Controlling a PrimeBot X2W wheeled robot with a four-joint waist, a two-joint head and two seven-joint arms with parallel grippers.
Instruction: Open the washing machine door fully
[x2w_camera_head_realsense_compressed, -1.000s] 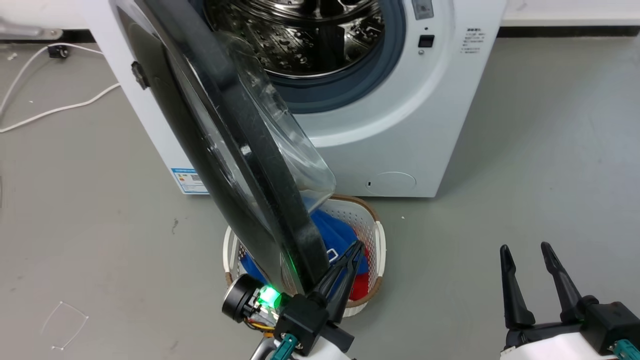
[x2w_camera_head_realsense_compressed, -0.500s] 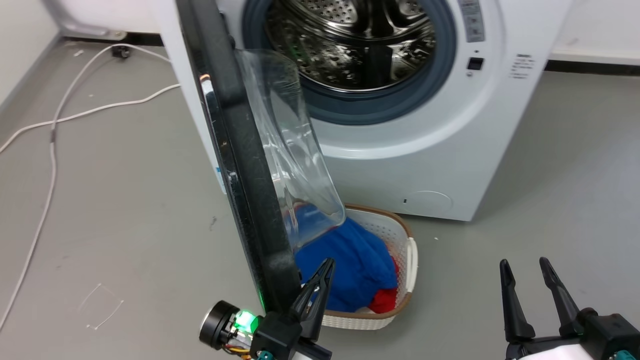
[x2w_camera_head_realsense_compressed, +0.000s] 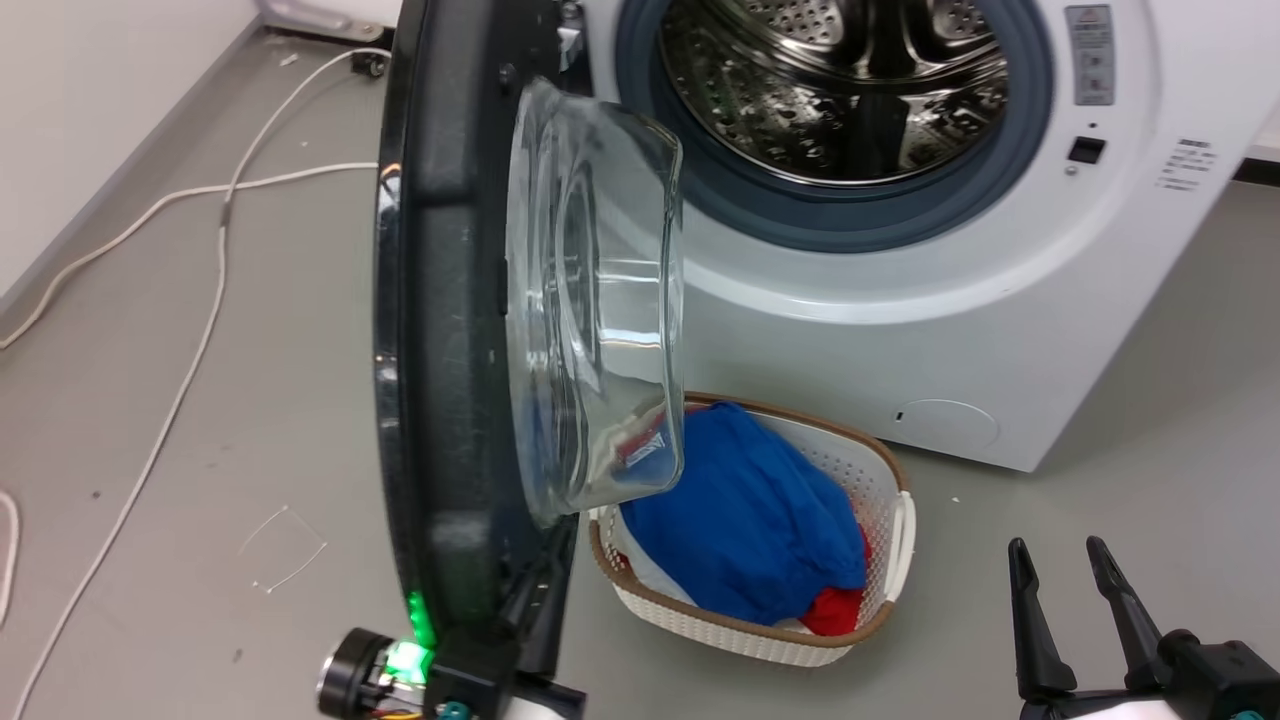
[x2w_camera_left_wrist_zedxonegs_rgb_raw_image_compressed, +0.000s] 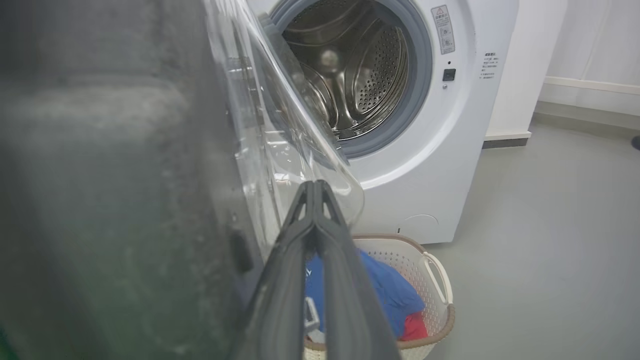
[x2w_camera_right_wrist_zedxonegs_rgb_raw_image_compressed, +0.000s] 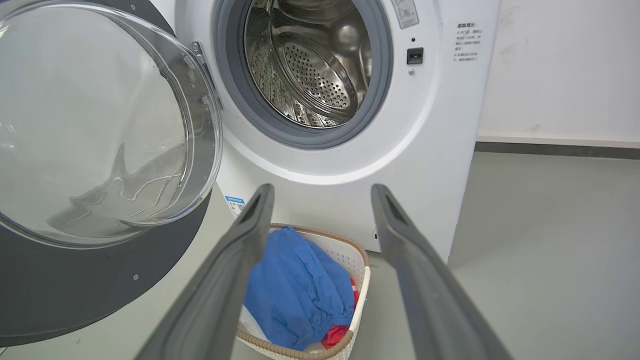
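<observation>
The door (x2w_camera_head_realsense_compressed: 440, 350) stands out from the machine (x2w_camera_head_realsense_compressed: 1000, 330), about square to its front. It is hinged left of the drum (x2w_camera_head_realsense_compressed: 850, 90), with its glass bowl (x2w_camera_head_realsense_compressed: 600, 300) facing right. I judge this as partway through its swing, so the task is not yet done. The left gripper (x2w_camera_left_wrist_zedxonegs_rgb_raw_image_compressed: 314, 186), fingers pressed together on nothing, lies along the door's inner face near the lower edge. It seems placed there to shove the door outward with the fingers' sides rather than pinch the thick rim. I cannot tell whether it touches. The right gripper (x2w_camera_head_realsense_compressed: 1057, 545) hangs spread and idle, well apart. A basket (x2w_camera_head_realsense_compressed: 895, 500) of clothes (x2w_camera_head_realsense_compressed: 750, 510) sits on the floor (x2w_camera_head_realsense_compressed: 200, 400) just beside the door, so a low sweep should mind it.
</observation>
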